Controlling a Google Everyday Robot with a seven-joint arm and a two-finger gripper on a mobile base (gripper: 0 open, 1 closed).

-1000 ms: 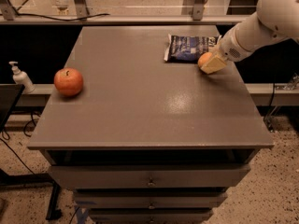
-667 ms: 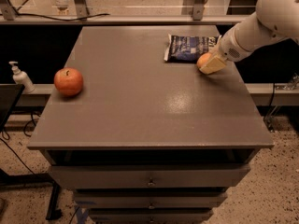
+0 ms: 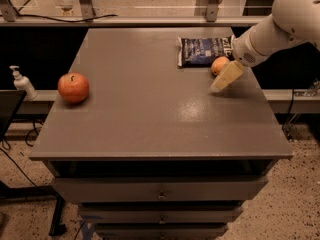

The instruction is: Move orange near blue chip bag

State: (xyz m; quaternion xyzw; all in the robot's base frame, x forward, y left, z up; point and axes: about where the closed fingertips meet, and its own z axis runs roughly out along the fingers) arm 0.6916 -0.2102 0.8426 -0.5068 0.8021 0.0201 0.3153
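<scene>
The orange point(image 3: 218, 65) rests on the grey table point(image 3: 150, 114) at the back right, touching or almost touching the front right corner of the blue chip bag point(image 3: 202, 50), which lies flat near the far edge. My gripper point(image 3: 221, 83) is just in front of and to the right of the orange, with its cream fingers point(image 3: 227, 75) pointing down-left towards the tabletop. It is open and holds nothing. The white arm reaches in from the upper right.
A red apple point(image 3: 73, 87) sits near the table's left edge. A white pump bottle point(image 3: 22, 82) stands on a ledge beyond the left edge. Drawers run below the table's front edge. A rail and posts stand behind the table.
The gripper was partly open at the orange by the bag; now it has opened wide, leaving the orange on the table.
</scene>
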